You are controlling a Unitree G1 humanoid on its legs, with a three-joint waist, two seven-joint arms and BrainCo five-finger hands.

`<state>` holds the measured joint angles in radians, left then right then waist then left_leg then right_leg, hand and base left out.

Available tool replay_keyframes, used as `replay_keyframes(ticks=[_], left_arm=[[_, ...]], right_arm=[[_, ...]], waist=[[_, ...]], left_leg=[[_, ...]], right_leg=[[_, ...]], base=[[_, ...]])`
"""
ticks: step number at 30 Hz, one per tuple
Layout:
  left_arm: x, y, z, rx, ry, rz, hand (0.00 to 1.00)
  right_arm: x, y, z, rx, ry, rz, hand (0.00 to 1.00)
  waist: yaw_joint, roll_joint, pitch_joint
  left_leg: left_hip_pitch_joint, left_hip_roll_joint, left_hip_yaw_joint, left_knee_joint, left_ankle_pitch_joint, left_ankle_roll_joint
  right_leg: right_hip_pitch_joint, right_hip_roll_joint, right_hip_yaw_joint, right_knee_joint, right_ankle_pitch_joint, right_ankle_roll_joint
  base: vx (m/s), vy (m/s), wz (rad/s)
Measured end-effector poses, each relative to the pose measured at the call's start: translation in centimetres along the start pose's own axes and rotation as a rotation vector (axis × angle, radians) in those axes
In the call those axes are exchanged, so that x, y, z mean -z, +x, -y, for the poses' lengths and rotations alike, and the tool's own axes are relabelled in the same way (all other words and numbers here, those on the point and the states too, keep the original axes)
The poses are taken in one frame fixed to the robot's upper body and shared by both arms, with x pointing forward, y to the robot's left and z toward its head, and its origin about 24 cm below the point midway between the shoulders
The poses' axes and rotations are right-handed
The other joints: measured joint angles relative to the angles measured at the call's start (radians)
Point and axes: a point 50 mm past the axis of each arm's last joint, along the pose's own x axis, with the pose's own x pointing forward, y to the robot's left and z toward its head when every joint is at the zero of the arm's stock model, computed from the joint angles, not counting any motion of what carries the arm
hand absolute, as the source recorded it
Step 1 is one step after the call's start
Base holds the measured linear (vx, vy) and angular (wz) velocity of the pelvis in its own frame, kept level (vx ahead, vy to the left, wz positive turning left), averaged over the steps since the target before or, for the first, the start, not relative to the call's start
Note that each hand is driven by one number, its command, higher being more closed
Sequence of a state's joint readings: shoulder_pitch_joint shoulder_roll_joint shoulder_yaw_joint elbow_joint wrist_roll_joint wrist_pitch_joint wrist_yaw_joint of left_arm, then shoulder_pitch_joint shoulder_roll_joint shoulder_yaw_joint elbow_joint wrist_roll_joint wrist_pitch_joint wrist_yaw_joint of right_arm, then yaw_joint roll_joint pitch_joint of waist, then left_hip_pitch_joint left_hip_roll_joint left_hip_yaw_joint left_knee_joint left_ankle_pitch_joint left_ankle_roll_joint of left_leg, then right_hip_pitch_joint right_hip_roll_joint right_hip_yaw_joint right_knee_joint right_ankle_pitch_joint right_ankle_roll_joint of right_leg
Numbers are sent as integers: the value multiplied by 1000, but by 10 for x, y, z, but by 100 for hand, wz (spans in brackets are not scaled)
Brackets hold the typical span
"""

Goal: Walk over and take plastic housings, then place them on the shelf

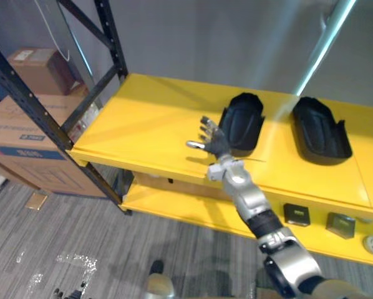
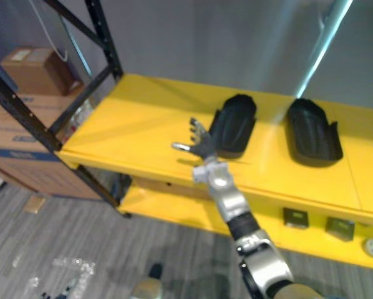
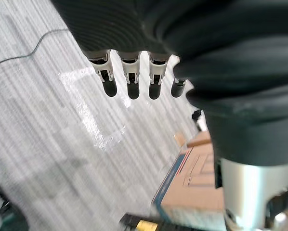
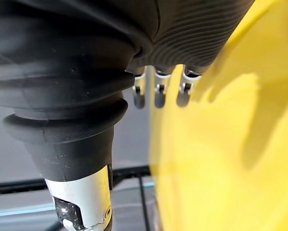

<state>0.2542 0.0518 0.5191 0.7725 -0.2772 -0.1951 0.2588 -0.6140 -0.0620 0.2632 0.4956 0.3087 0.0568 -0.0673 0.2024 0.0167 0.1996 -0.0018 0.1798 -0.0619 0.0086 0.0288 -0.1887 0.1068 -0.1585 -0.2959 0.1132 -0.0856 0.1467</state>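
Against a grey wall (image 1: 205, 37), the yellow shelf board (image 1: 149, 118) carries two black moulded plastic housings: left housing (image 1: 241, 123) mid-frame, right housing (image 1: 320, 131) at right. Right hand (image 1: 213, 140), fingers spread, empty, hovers just beside the left housing. Left hand (image 3: 133, 79) hangs straight-fingered, empty. Both appear placed; advice: retract level, clear of the housing's rim.

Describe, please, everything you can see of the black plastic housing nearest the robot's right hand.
The plastic housing is a black moulded shell, elongated, with a rounded far end and raised side walls, hollow side up. It lies flat on the yellow shelf, apart from the second housing to its right. The right hand, fingers spread, is at its near left edge; contact cannot be told.
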Motion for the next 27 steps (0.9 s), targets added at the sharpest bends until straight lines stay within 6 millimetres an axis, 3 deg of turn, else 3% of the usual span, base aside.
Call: replay_keyframes(ticks=[5, 10, 27], left_arm=[[8, -4, 8, 33, 15, -34, 0], [10, -6, 14, 58, 37, -43, 0], [28, -16, 38, 305, 120, -145, 0]], right_arm=[[13, 1, 5, 29, 22, -72, 0], [9, 5, 19, 97, 43, -77, 0], [3, 7, 28, 170, 86, -58, 0]], waist=[[1, 4, 3], [0, 9, 12], [-8, 15, 32]], left_leg=[[0, 1, -2, 0, 0, 0], [0, 1, -2, 0, 0, 0], [0, 1, 2, -1, 0, 0]], right_leg=[[0, 0, -1, 2, -2, 0], [1, 1, -1, 4, -2, 0], [0, 0, 0, 4, -2, -1]], base=[[0, 0, 0], [0, 0, 0], [0, 0, 0]])
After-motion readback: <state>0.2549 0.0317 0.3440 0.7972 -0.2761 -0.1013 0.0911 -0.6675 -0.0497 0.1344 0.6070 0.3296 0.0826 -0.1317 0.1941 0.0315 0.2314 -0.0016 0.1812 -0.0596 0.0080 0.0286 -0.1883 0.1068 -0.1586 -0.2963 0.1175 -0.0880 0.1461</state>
